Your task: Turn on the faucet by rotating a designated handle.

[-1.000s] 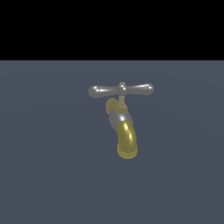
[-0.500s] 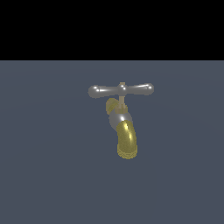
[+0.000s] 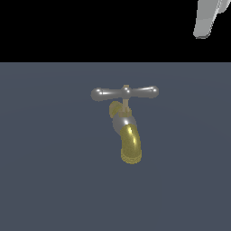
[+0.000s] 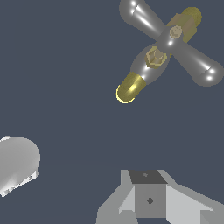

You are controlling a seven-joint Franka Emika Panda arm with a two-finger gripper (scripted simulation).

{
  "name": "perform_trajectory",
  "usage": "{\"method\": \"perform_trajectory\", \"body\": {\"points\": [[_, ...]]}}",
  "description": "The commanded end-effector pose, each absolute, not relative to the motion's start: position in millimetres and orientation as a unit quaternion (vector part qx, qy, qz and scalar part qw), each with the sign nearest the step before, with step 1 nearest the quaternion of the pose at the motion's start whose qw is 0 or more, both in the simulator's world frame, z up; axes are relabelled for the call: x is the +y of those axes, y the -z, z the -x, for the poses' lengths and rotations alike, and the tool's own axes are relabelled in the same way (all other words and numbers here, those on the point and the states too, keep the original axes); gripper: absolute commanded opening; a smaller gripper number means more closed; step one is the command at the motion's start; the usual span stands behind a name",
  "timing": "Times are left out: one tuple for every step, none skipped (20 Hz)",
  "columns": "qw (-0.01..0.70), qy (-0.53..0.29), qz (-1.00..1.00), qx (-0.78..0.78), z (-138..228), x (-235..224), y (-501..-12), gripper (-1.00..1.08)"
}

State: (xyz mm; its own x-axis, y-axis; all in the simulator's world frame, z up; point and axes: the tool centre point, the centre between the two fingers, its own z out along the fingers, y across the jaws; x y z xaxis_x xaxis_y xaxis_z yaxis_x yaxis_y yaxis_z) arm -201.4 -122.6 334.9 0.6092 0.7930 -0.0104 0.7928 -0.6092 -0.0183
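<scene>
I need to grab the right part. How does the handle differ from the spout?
The handle is a straight silver-grey bar with rounded ends, lying level across the top; the spout is brass-yellow, thicker and curved, bending downward below it. The handle has two free ends, the spout one open mouth. Both are shiny metal parts of the same faucet.

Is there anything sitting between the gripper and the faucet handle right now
Nothing visible does. In the exterior view the gripper is up at the right corner, apart from the handle, with only open space between. The wrist view likewise shows just bare grey surface between the jaws and the faucet.
</scene>
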Motion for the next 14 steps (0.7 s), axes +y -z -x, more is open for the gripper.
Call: {"method": "perform_trajectory", "body": {"points": [[0.005, -0.008, 0.883, -0.469, 194, -128, -325, -1.0], [0.004, -0.008, 0.878, -0.479, 190, -130, -321, -1.0], [0.004, -0.008, 0.872, -0.489, 187, -131, -317, -1.0], [0.004, -0.008, 0.867, -0.499, 184, -133, -314, -1.0], [0.003, -0.008, 0.861, -0.508, 181, -135, -310, -1.0], [0.003, -0.008, 0.855, -0.518, 177, -136, -306, -1.0], [0.003, -0.008, 0.849, -0.528, 174, -138, -302, -1.0], [0.002, -0.007, 0.843, -0.537, 171, -139, -299, -1.0], [0.002, -0.007, 0.838, -0.546, 167, -140, -295, -1.0], [0.002, -0.007, 0.831, -0.556, 164, -141, -291, -1.0], [0.002, -0.007, 0.825, -0.564, 160, -142, -288, -1.0], [0.001, -0.007, 0.819, -0.573, 157, -143, -284, -1.0], [0.001, -0.007, 0.813, -0.582, 154, -144, -281, -1.0], [0.001, -0.007, 0.807, -0.59, 150, -145, -277, -1.0]]}}
